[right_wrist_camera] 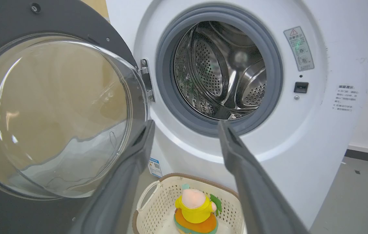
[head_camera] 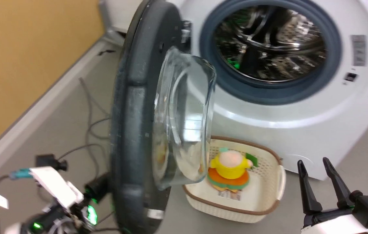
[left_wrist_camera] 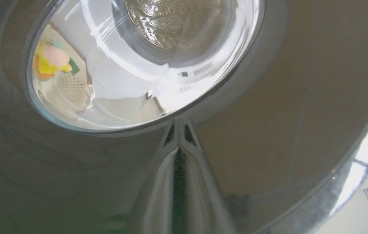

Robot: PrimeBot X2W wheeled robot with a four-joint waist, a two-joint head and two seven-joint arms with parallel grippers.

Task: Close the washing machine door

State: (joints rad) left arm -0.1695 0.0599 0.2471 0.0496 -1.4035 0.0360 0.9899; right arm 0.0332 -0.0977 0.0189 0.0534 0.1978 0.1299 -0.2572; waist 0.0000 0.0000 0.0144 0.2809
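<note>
A yellow wall (head_camera: 24, 65) runs down the far left, with loose cables (head_camera: 89, 130) trailing over the grey floor beside it. Next comes the left gripper (left_wrist_camera: 179, 122). Its fingers are pinched together with nothing between them, and the tips press on the glossy outer face of the door (head_camera: 135, 130), just under the rim of the window (head_camera: 184, 120). The door hangs from its hinge (head_camera: 186, 32) on the left of the washer (head_camera: 300, 123), swung well away from the opening, so from the head view it stands nearly edge-on with the glass bowl bulging to the right. Beyond it a grey gasket (head_camera: 333, 52) rings the bare steel drum (head_camera: 268, 42). Below the opening, on the floor against the washer's front, sits a cream basket (head_camera: 261, 182) holding a yellow and orange toy (head_camera: 231, 165). At far right the right gripper (head_camera: 312, 161) hovers low, fingers spread wide and empty, well apart from door and basket.
</note>
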